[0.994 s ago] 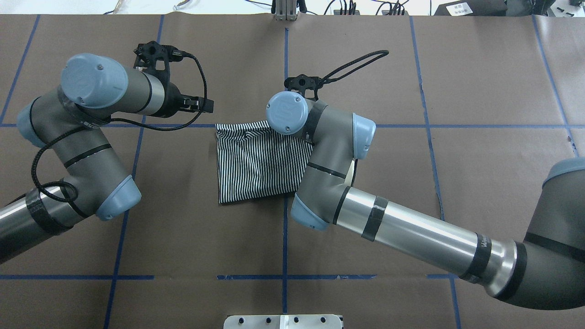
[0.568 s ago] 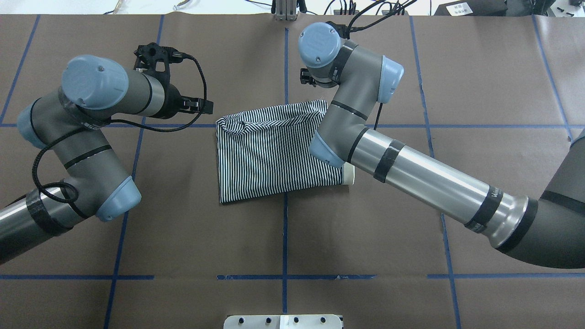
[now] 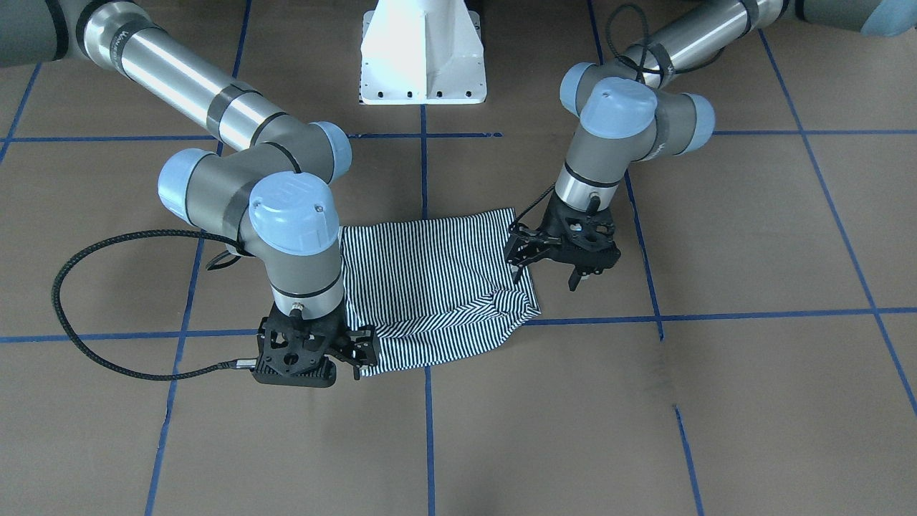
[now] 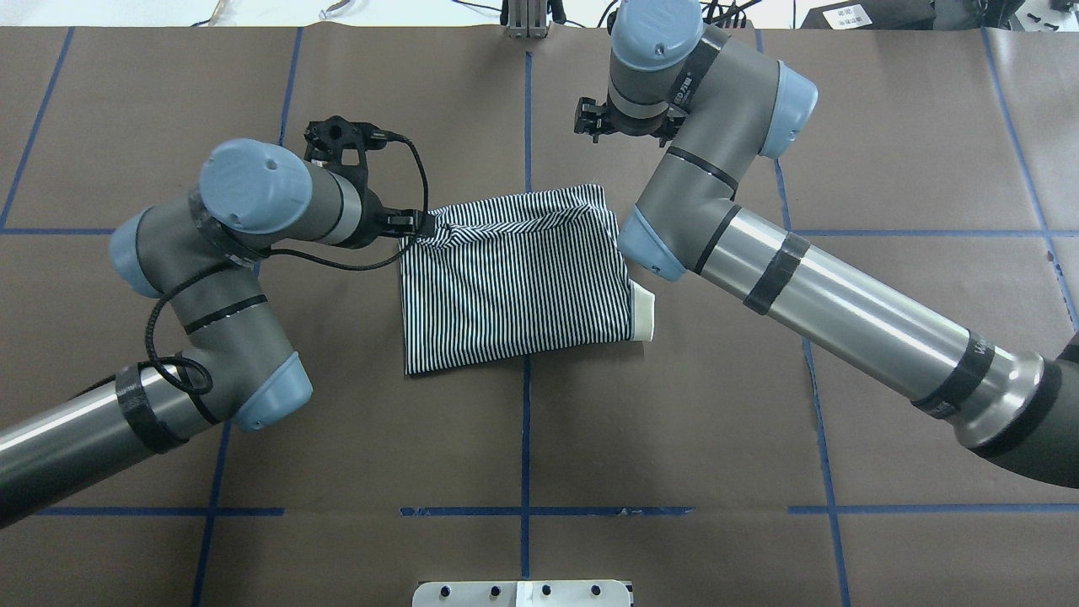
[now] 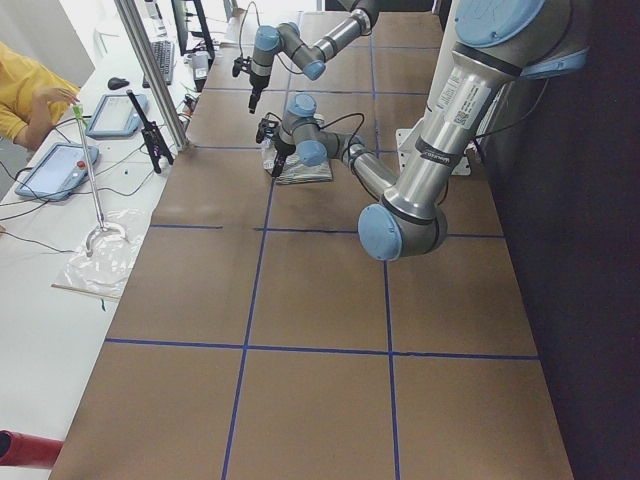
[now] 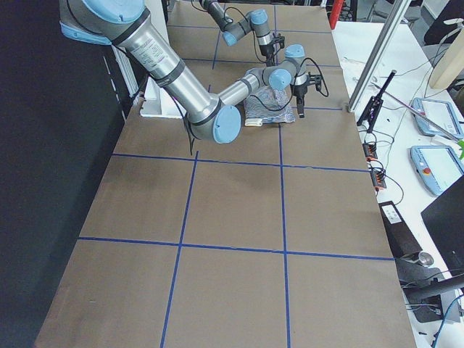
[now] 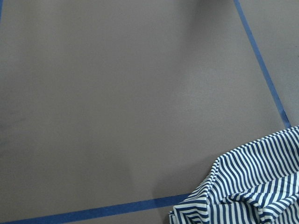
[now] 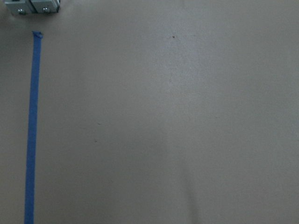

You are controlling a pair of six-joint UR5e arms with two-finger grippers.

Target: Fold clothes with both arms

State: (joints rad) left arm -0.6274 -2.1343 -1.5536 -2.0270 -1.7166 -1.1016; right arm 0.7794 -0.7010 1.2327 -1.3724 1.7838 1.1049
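Jaws of the left gripper stand spread and empty beside the rumpled far corner of the shirt. The right gripper stands open and empty too. The shirt lies folded roughly square in the middle of the table. This looks like tidying a late fold, so next that corner needs pinching and smoothing flat.

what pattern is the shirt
Thin navy-and-white stripes on the shirt; clearest in the overhead view.
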